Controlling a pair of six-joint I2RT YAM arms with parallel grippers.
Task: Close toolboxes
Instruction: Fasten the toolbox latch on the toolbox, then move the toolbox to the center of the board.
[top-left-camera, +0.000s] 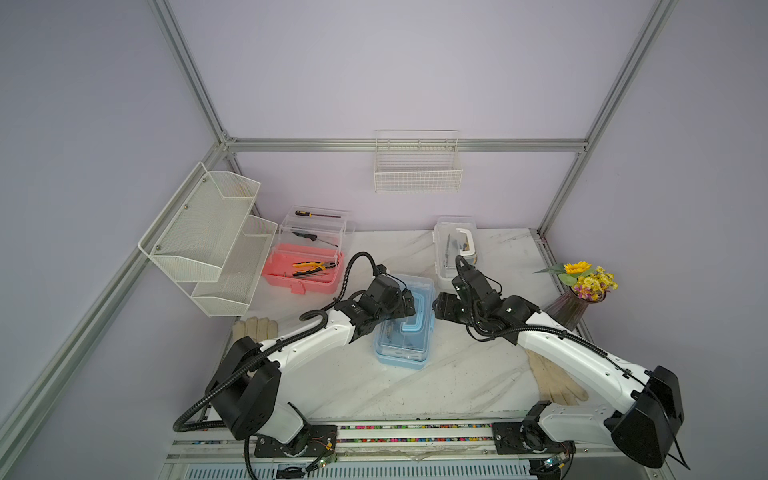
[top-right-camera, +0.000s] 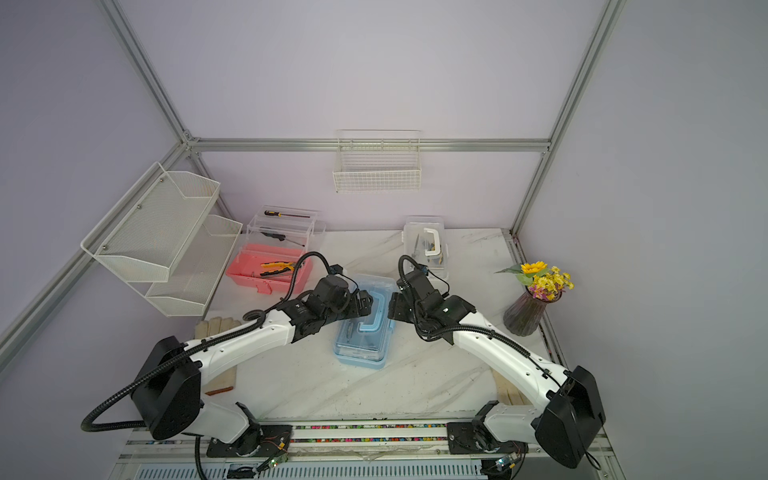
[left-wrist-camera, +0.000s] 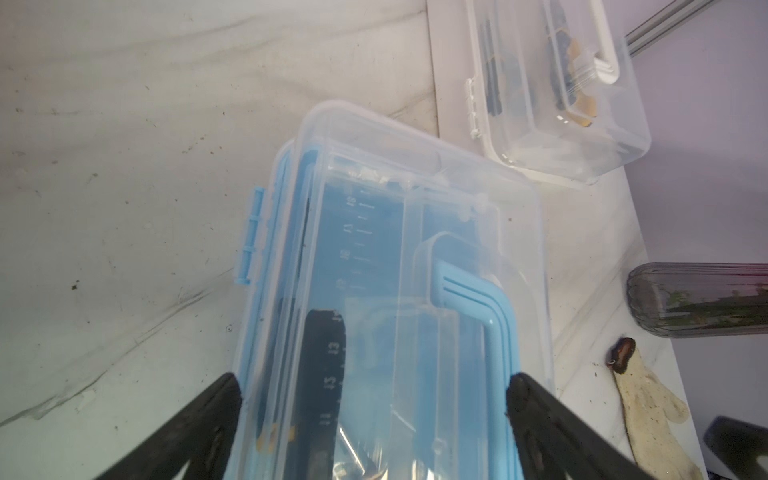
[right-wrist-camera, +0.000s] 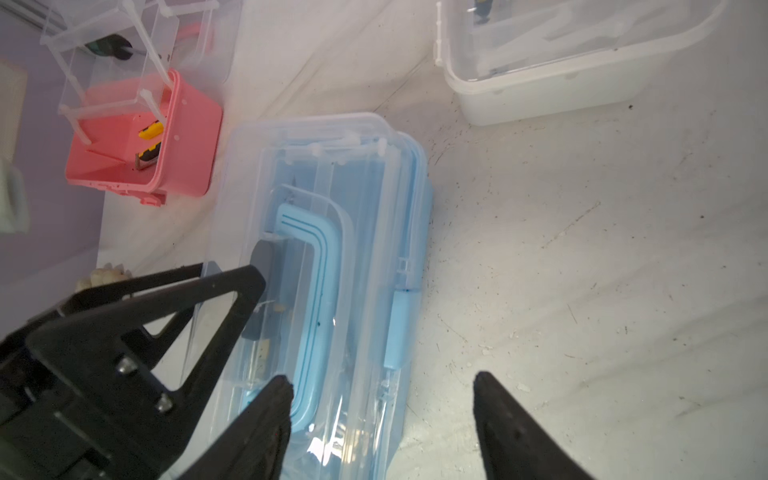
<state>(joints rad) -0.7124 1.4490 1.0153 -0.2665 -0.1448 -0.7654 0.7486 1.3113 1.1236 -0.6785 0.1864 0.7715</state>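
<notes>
Jaws spread wide, the left gripper (left-wrist-camera: 374, 390) straddles the clear lid of the blue toolbox (top-left-camera: 405, 345) at the middle of the table (top-left-camera: 457, 374). The right gripper (right-wrist-camera: 382, 380), also spread and holding nothing, hovers at the box's latch side. The blue lid lies down on its base, and its side latch (right-wrist-camera: 398, 328) looks flat, though whether it has caught cannot be told. Toward the far right corner, the white toolbox (top-left-camera: 455, 249) sits with its lid down. At the far left corner the pink toolbox (top-left-camera: 305, 272) stands open, trays raised and pliers (top-left-camera: 312, 266) showing. By this look, two boxes are shut and one is left.
</notes>
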